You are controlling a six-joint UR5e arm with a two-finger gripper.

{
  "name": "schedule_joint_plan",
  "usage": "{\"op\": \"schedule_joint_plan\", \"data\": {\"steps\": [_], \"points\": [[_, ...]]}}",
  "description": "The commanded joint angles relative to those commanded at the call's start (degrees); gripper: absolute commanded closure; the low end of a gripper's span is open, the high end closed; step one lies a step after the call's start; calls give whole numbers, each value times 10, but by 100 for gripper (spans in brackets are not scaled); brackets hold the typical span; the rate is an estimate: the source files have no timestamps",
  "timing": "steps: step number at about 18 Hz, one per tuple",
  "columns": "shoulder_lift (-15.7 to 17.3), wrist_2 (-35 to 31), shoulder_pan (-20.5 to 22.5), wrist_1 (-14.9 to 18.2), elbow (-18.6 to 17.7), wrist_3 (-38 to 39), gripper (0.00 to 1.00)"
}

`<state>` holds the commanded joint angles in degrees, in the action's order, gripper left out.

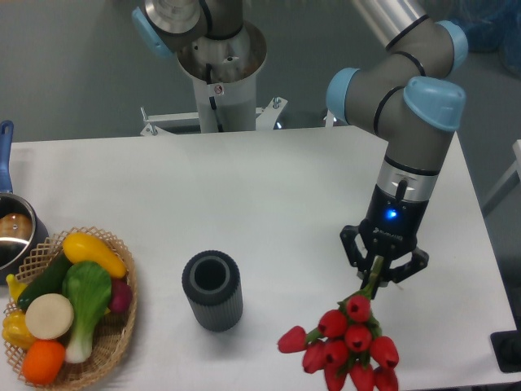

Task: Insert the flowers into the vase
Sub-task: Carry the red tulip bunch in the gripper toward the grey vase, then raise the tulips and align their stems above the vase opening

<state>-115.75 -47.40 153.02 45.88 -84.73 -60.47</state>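
**Q:** Containers and contents?

**A:** I log three. The vase (212,290), a short dark grey cylinder with ribbed sides, stands upright on the white table (244,187); I see only dark hollow in its round mouth. At the left edge a woven wicker basket (114,342) holds smooth toy produce: yellow, green, white, orange and purple pieces. Behind it, a shiny steel pot (15,236) with a blue handle, partly cut off by the frame.

**Q:** Any writing?

**A:** A small sticker on the robot base (218,81); too small for me to read.

**Q:** Pincer and flowers?

**A:** My pincer (374,273) is pinching the green stems, a blue light lit above it. The flowers (346,346), red closed buds, hang head-down at the table's front right, well apart from the vase, lowest buds cropped by the frame.
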Motion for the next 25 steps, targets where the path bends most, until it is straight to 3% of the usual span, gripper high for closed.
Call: {"op": "schedule_joint_plan", "data": {"steps": [3, 7, 11, 21, 25], "points": [[1, 37, -8, -3, 0, -6, 81], [-1, 157, -9, -6, -5, -9, 81], [-3, 229, -15, -10, -15, -22, 81], [2, 428, -7, -10, -88, -169, 81], [11, 474, -2, -11, -120, -203, 81]]}}
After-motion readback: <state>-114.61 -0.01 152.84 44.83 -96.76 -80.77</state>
